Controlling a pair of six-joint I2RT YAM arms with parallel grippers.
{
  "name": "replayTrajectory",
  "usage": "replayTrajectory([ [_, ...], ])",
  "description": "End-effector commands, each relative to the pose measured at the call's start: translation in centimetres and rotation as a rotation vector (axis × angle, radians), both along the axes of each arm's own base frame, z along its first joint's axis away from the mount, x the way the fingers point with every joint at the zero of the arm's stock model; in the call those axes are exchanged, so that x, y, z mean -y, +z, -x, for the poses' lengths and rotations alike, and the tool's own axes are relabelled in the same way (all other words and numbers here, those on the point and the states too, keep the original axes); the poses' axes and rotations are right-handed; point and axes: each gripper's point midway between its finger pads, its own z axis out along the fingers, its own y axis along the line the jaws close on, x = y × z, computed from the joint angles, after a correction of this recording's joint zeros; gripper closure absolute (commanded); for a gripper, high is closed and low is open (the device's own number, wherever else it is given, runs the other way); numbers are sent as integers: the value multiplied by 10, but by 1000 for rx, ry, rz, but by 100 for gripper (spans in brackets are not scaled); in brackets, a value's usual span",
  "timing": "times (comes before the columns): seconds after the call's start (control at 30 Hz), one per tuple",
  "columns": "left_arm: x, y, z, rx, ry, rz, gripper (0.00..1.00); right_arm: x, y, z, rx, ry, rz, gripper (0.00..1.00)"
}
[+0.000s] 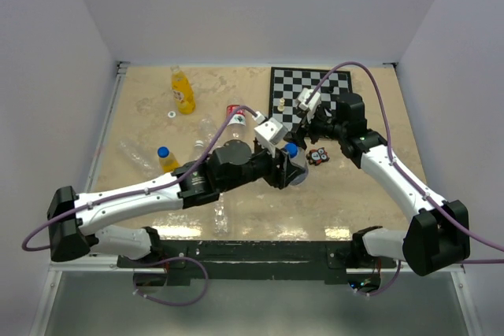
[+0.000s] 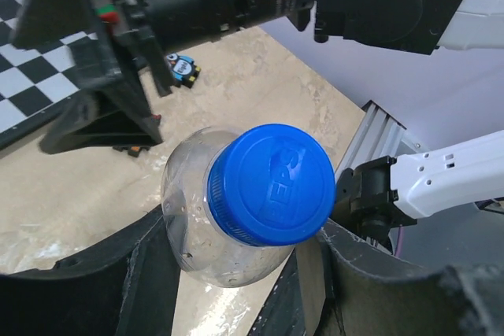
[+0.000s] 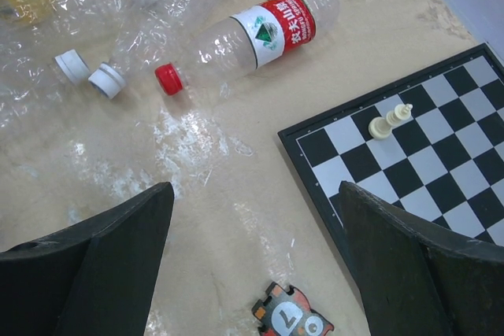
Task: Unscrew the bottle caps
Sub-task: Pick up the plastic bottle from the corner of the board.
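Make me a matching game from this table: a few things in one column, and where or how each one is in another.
Things:
1. blue cap
2. white chess pieces
3. puzzle piece
4. right gripper

Places or states:
A. flat on the tabletop, off the chessboard
B. open, holding nothing
C. on the clear bottle between the left gripper fingers
D. standing on the chessboard

Pairs: 1-C, 2-D, 3-A, 4-B

You have bright, even light from above, with soft shadows. The table [image 3: 197,143] shows white glare patches, and near fingers [image 3: 94,273] look slightly blurred.
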Motion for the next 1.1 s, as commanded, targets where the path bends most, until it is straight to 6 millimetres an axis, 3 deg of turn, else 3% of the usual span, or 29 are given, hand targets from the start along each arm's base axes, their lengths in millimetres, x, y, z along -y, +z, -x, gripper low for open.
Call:
replayTrajectory([
  [0.0, -29, -7, -7, -1, 14, -46, 70, -5, 10, 2, 31, 37, -9, 11],
  [0.23, -64, -11, -27, -6, 85, -46, 70, -6, 11, 5, 38, 62, -3, 11],
  [0.53, -91, -7, -57, -1, 159, -5, 70, -14, 9, 26, 53, 208, 16, 11],
  [0.73, -100, 3, -81, 10, 189, 60, 71, -26, 8, 50, 30, 348, -26, 11],
  [1.07, -96, 7, -104, 10, 203, 99, 71, -42, 10, 74, -15, 470, -86, 12],
])
